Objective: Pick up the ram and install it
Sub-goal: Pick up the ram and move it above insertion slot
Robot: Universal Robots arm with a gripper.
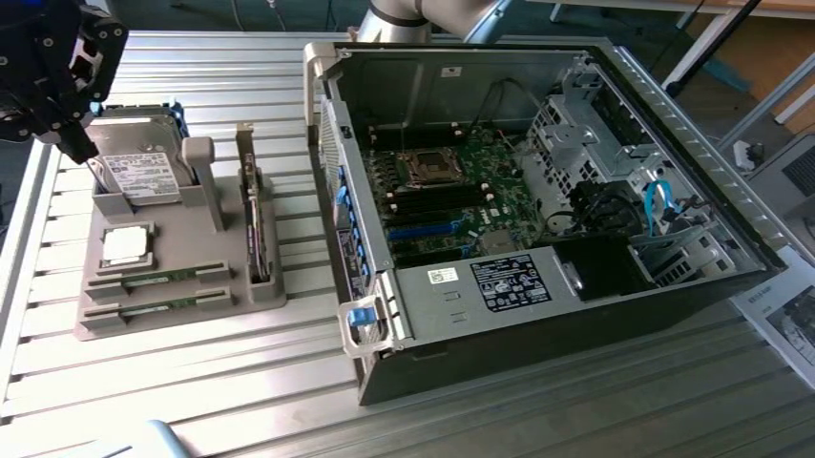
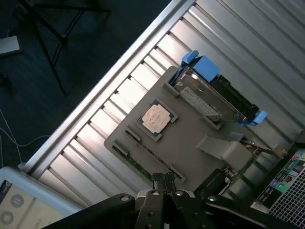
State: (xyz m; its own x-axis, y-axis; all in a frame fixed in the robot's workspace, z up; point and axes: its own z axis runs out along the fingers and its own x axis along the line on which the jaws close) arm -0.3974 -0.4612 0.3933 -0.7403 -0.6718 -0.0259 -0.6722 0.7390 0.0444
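Exterior view first: your ram (image 1: 159, 279) (image 2: 152, 156) lay in a slot of the grey holder (image 1: 178, 324), seen as a long, thin green strip with its ends caught in grey clips and its upper edge exposed. A second stick (image 1: 159, 307) of the same kind lay just beside it, nearer the holder's outer edge. On the ram's other side, also in the holder, sat the square silver processor (image 1: 125, 245), and past that the hard drive (image 1: 137, 174) in its blue caddy. An expansion card (image 1: 259, 224) stood upright along the holder's edge on the exterior view's right, next to a grey post (image 1: 200, 176). Your claw (image 1: 80, 145) hung above the holder by the hard drive, well apart from the ram. In the wrist view the claw (image 2: 163, 178) had its fingers pressed together on nothing. The open computer case (image 1: 535, 191) stood beside the holder on the exterior view's right, both on the slatted metal table (image 1: 191, 401).
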